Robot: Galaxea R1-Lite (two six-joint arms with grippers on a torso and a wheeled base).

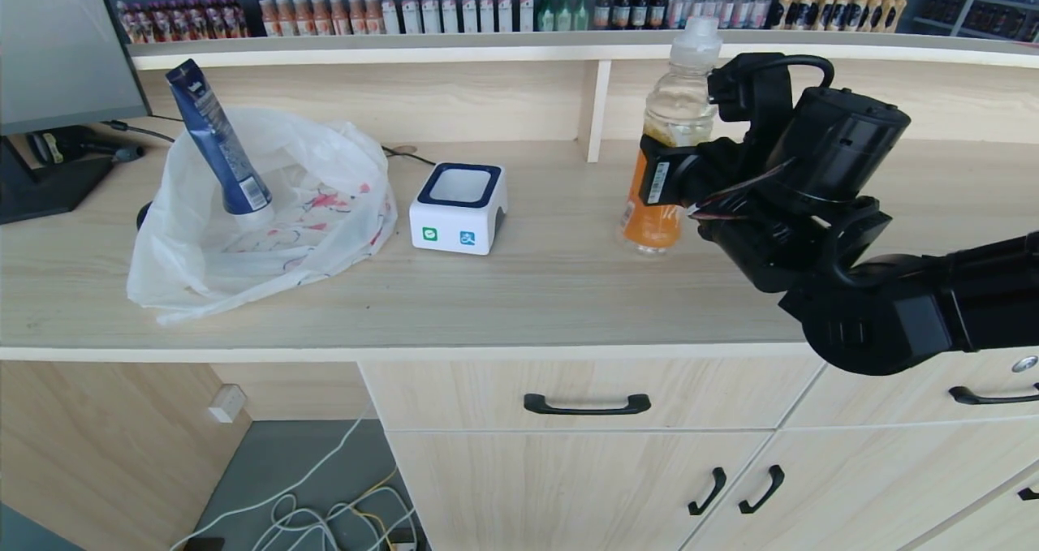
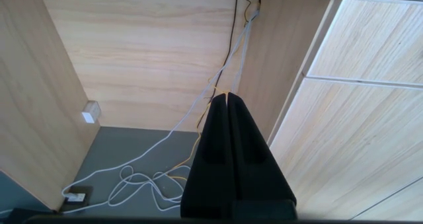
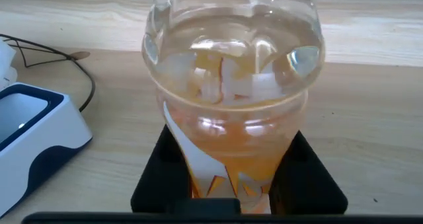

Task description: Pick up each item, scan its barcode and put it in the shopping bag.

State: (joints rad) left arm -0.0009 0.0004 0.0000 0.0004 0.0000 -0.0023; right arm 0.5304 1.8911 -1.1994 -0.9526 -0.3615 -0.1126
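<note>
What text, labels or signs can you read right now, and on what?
No words are legible.
On the scanner: two small icons, one green, one blue; no readable text.
On the tube in the bag: white print and a barcode, too small.
On the bottle: label print blurred.
Sticker on the right gripper: too small.
On the shelf bottles: labels too small.

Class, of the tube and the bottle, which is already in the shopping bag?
The dark blue squeeze tube, standing tilted inside the white plastic bag. The clear bottle of orange drink is outside it, in the right gripper.
</note>
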